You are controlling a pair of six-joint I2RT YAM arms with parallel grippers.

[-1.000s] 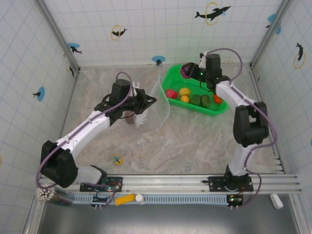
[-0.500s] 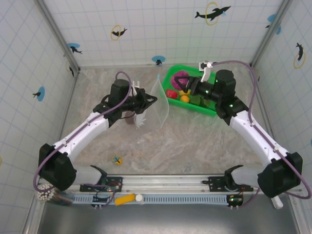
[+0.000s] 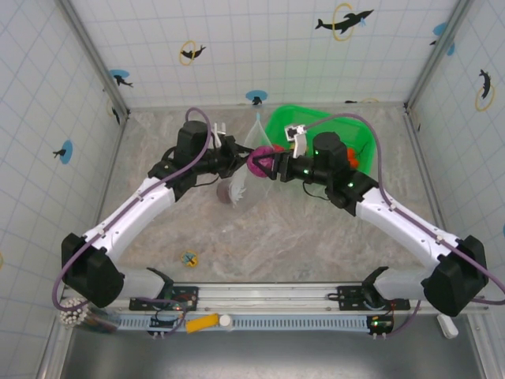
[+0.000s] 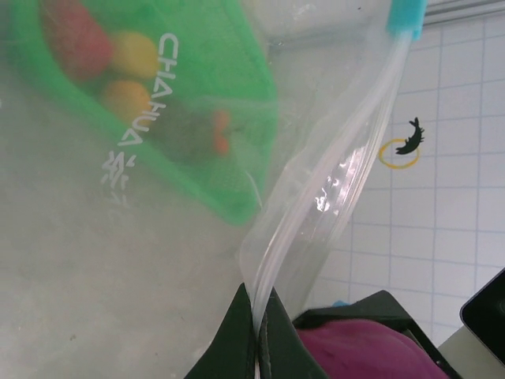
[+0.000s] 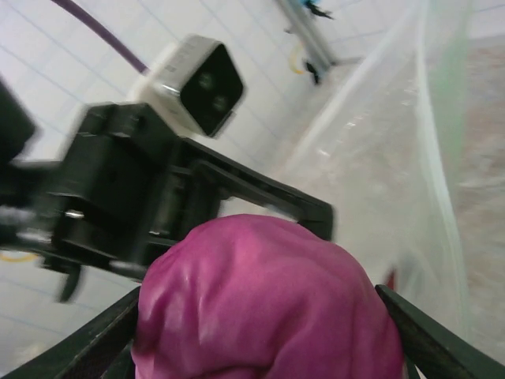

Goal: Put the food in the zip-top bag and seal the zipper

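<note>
- While the left gripper (image 3: 238,162) pinches the top edge of the zip-top bag (image 3: 251,175) and holds it up off the table (image 3: 316,229), I read this as the loading step, with 1 piece poised at the mouth.
- On the left wrist view, the 2 fingers (image 4: 241,335) are clamped tight on the zipper (image 4: 339,158), which rises away to a blue tab (image 4: 406,16). The bag's mouth gapes beside that strip.
- My right gripper (image 3: 270,164) is closed around the purple food (image 3: 259,162), jaws set wide on either side of it. Its own camera shows the purple food (image 5: 268,308) seated between the fingers, with clear film just beyond.
- More food sits in the green basket (image 3: 316,126) behind the bag. Through the film I make out a red piece (image 4: 75,39), a yellow piece (image 4: 134,51) and an orange piece (image 4: 126,99).
- A dark piece (image 3: 227,192) lies low by the bag; I cannot tell whether it is inside or underneath.
- For the next move, I judge the purple food must go past the lip and well inside before the jaws let go. The left pinch has to stay firm so the mouth does not collapse.
- Sealing looks far off, with several pieces to load first.
</note>
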